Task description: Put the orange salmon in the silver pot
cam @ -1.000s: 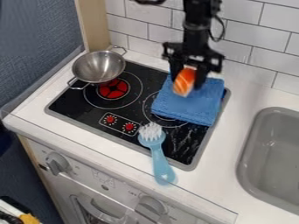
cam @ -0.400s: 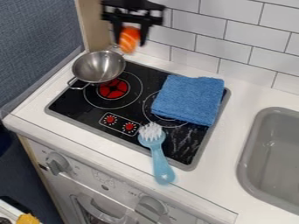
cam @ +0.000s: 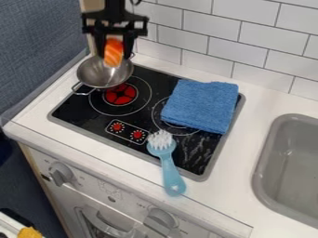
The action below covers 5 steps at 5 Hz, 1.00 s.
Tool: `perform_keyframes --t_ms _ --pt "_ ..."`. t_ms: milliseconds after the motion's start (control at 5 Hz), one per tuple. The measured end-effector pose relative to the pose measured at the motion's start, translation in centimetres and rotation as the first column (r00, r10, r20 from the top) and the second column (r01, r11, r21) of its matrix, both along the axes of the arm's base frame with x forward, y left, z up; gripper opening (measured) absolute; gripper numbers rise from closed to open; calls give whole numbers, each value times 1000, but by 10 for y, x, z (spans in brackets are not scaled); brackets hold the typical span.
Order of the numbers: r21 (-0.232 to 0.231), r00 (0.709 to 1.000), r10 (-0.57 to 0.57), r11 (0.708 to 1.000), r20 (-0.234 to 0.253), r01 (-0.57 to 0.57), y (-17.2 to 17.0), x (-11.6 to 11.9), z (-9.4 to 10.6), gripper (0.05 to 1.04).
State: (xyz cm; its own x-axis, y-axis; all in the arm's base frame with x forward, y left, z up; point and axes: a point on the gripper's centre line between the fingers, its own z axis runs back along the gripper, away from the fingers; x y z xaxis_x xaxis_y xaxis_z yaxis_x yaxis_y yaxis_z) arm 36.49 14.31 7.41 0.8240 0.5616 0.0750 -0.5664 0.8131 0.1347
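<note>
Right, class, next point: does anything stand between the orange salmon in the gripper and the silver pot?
Nothing visible does. The gripper holds the salmon over the far part of the silver pot, whose top is open.

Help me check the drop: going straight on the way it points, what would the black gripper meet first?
Probably the silver metal pot, below the orange salmon held in the gripper; how far below is unclear from this view.
</note>
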Motion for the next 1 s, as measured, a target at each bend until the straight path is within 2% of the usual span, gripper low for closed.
perform_keyframes --t_ms 200,400,600,800,1000 --pt "9 1000 13 1000 25 -13 9 9 -14 595" --pt "12 1000 11 1000 10 -11 11 10 -27 595" --pt "35 1000 23 999 20 -24 14 12 -29 595" --pt "40 999 34 999 5 -34 16 10 -35 594" --pt "17 997 75 997 11 -76 15 8 -37 645"
